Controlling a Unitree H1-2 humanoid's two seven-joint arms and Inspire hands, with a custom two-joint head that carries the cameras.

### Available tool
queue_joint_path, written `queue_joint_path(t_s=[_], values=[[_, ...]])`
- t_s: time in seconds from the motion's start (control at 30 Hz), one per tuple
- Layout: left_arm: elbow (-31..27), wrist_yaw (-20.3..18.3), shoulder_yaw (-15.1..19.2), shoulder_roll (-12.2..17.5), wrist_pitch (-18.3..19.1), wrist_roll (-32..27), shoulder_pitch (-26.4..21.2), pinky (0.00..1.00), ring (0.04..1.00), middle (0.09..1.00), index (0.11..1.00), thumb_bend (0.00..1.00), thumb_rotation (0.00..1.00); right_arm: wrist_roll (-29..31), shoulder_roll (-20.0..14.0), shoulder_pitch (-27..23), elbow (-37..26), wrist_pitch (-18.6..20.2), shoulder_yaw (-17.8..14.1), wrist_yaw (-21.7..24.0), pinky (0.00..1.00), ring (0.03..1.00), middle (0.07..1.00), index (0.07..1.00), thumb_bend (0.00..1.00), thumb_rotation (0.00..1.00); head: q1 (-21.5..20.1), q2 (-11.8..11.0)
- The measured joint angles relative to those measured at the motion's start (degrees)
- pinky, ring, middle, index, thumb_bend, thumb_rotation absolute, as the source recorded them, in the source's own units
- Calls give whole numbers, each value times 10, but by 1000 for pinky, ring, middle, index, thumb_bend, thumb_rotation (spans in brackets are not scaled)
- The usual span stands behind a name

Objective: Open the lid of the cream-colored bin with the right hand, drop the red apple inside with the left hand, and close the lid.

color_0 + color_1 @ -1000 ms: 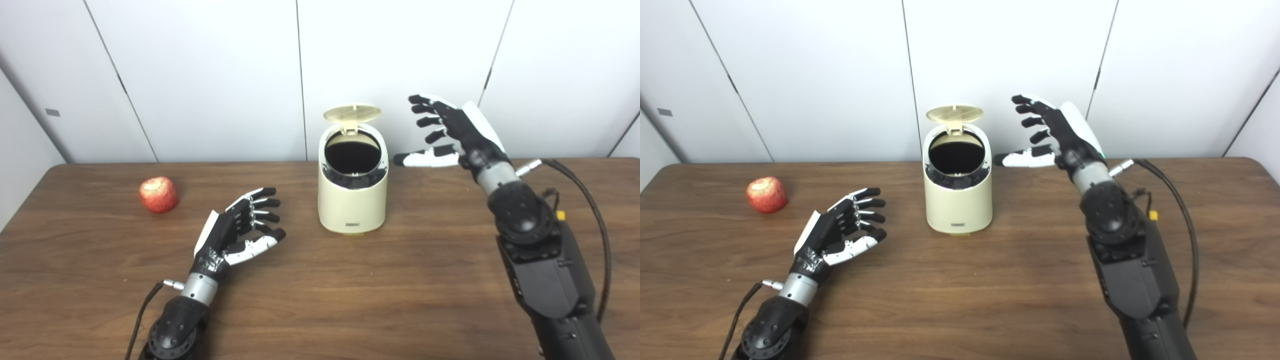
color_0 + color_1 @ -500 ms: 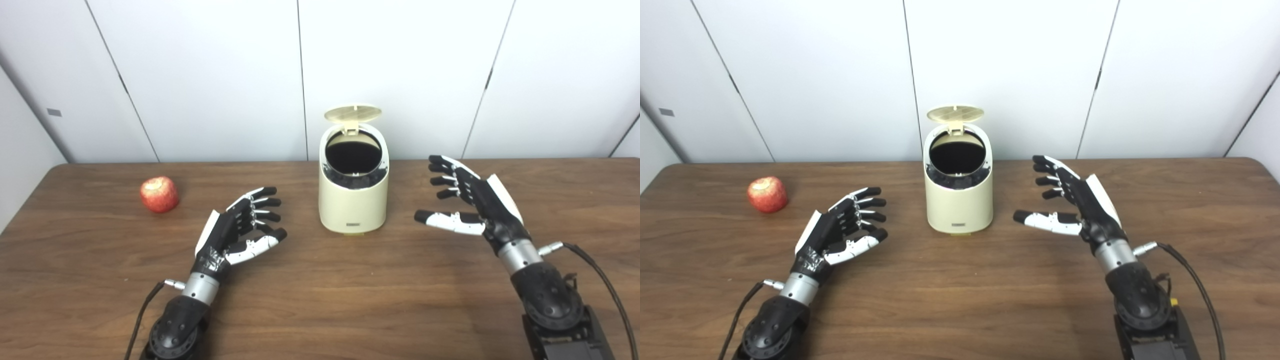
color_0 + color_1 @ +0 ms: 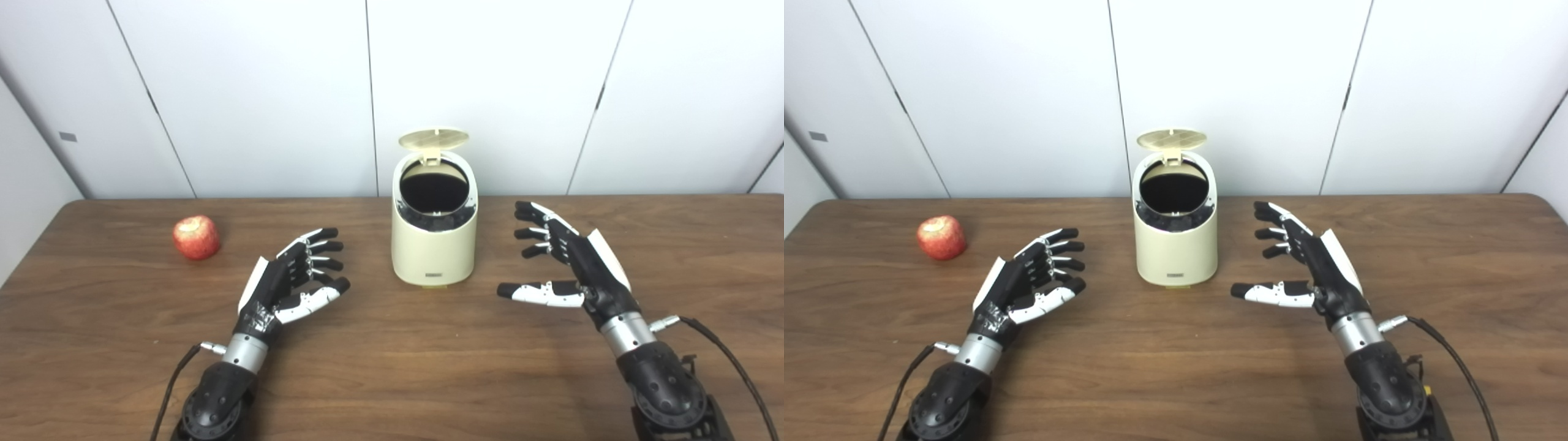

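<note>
My right robot hand [image 3: 572, 269] rests low over the tabletop [image 3: 392, 367], fingers spread apart and holding nothing, thumb pointing toward my left. The cream-colored bin [image 3: 433, 245] stands just beyond and to the left of this hand, near it but not touching. Its lid [image 3: 433, 138] is tipped up at the back, and the dark round opening is exposed.

My left robot hand [image 3: 293, 282] hovers, palm facing right, on the near side of the bin, fingers apart and loosely curled, empty. The red apple [image 3: 196, 237] sits on the tabletop beyond and to the left of this hand, well apart from it and well apart from the bin.

Judged status: the opening step is complete; the apple pickup has not begun.

Hazards from this state:

1. Rolling. The apple is round and unsupported. A glancing touch from my left fingertips may push it further off toward the tabletop's left edge.
2. Bin displacement. The bin looks light and tall. A forearm brush while carrying the apple across may shift or tip it.
3. Lid drop. The lid appears to stand unaided. A knock to the bin may let it fall shut before the apple goes in.
4. Missed drop. The opening tilts toward me; a release off centre may bounce the apple off the rim.
</note>
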Motion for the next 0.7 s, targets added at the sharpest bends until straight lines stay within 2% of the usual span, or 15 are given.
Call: queue_joint_path(t_s=[0.27,0.47,0.53,0.63,0.7], values=[[-7,-1,0,-1,0,-5,0,549,665,773,839,702,230,-3,0,9,7,-5,0,-8,683,786,868,874,730,169,0,0],[-12,-2,0,0,0,-5,0,547,666,774,839,688,205,-4,4,9,7,-5,2,-9,682,793,868,871,730,157,12,-4],[-14,-1,0,0,2,-4,0,553,674,775,836,672,180,-2,3,9,7,-5,1,-9,675,802,875,874,728,156,31,-5],[-18,1,-3,-6,6,-2,1,556,680,781,836,661,160,10,1,11,8,-6,-2,-9,686,816,885,880,720,161,120,-25],[-17,3,-6,-15,6,-1,1,551,674,781,835,675,162,18,-4,13,19,-20,-4,-8,709,826,891,884,721,180,132,-28]])
